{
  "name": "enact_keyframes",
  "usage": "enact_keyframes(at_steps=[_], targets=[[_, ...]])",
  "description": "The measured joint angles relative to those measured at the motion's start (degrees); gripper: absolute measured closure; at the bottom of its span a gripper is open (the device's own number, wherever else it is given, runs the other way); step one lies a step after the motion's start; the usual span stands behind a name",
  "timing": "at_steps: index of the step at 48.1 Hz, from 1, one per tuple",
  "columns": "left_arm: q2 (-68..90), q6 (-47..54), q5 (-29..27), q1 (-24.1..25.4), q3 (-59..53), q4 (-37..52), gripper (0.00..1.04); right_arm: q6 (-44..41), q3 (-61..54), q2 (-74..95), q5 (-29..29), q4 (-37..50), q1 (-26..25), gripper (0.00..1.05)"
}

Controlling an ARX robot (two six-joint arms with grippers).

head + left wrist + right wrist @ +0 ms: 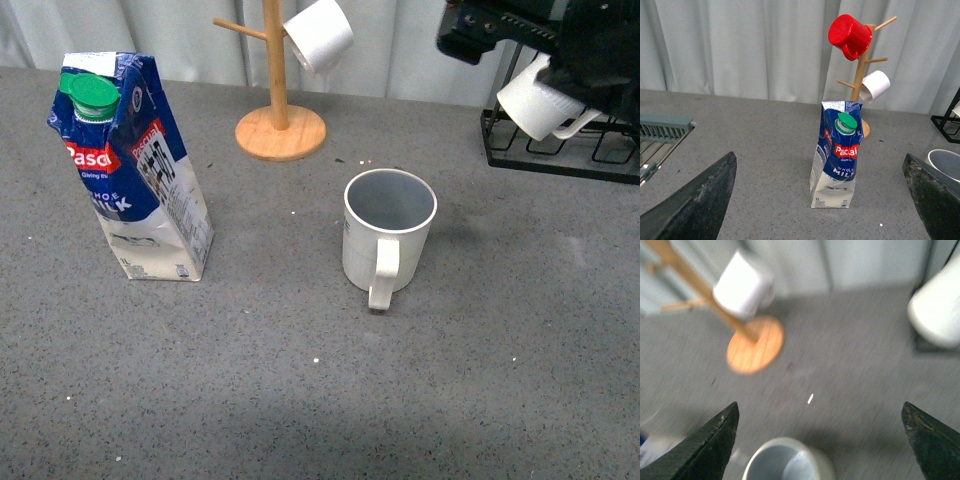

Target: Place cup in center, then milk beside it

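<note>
Off-white smooth mug with loop handle sitting upright, middle of grey desk. Blue-and-white gable-top milk carton standing well apart, looking crumpled. Left jaws, right jaws both hanging spread, empty. Worry imo: soft carton buckling, tipping when squeezed.

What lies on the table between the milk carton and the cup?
Nothing. In the front view, only bare grey table separates the milk carton from the cup.

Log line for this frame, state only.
cup upright mid-table, free | milk standing left of it, apart | left gripper jaws open, facing milk | right gripper jaws open, empty | milk not yet beside cup
</note>
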Motion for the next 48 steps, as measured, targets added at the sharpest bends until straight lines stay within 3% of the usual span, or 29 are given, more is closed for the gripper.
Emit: enact_keyframes(at_steps=[2, 3, 8, 12, 23, 42, 48], targets=[[0.00, 0.00, 0.02, 0.00, 0.00, 0.00, 0.07, -6.69, -5.86, 0.02, 9.35, 16.20, -0.11, 0.20], [-0.02, 0.00, 0.04, 0.00, 0.00, 0.00, 0.07, -9.01, -8.07, -0.07, 11.34, 21.14, -0.24, 0.24], [-0.02, 0.00, 0.00, 0.00, 0.00, 0.00, 0.07, -17.90, -19.82, -3.69, 11.82, 40.89, -2.91, 0.47], [-0.02, 0.00, 0.02, 0.00, 0.00, 0.00, 0.07, -20.09, -26.69, -9.07, 10.08, 43.65, -5.22, 0.67], [-0.02, 0.00, 0.02, 0.00, 0.00, 0.00, 0.07, -21.22, -35.47, -17.94, 6.84, 42.95, -8.26, 1.02], [-0.02, 0.00, 0.02, 0.00, 0.00, 0.00, 0.07, -21.44, -45.64, -36.48, 2.73, 34.32, -12.44, 1.04], [-0.02, 0.00, 0.00, 0.00, 0.00, 0.00, 0.07, -21.44, -47.28, -41.81, -1.40, 30.62, -15.85, 1.04]])
